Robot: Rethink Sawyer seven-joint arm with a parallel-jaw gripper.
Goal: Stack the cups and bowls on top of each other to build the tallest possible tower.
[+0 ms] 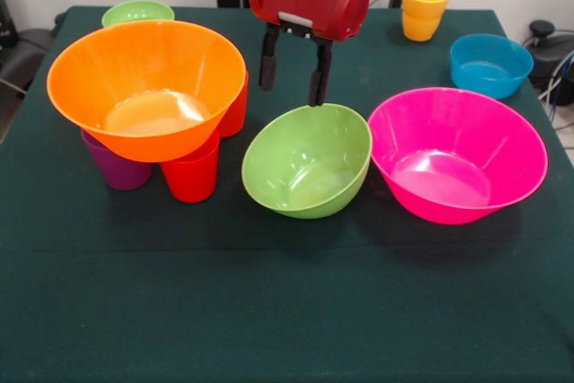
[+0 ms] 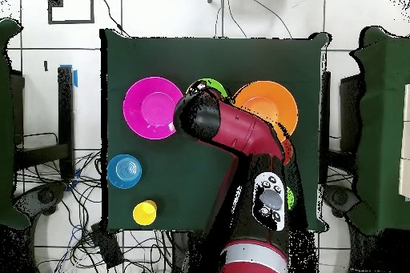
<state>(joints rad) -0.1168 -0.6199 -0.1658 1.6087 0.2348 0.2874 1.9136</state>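
My gripper [image 1: 293,78] hangs open and empty over the far rim of the medium light green bowl [image 1: 307,161], which lies tilted toward the camera at the table's middle. One fingertip [image 1: 317,96] reaches down to that rim. The large yellow-orange bowl [image 1: 148,87] rests on top of the purple cup [image 1: 117,170], the red cup [image 1: 191,177] and a third reddish cup [image 1: 237,107] behind. The large pink bowl [image 1: 457,154] stands to the right. In the overhead view the arm [image 2: 232,130] hides the gripper and most of the green bowl [image 2: 205,87].
The small blue bowl [image 1: 490,65] is at the back right. The yellow cup [image 1: 425,8] stands behind it, seemingly on an orange piece. The small green bowl [image 1: 137,13] is at the back left. The dark green table [image 1: 269,311] reaches the front edge.
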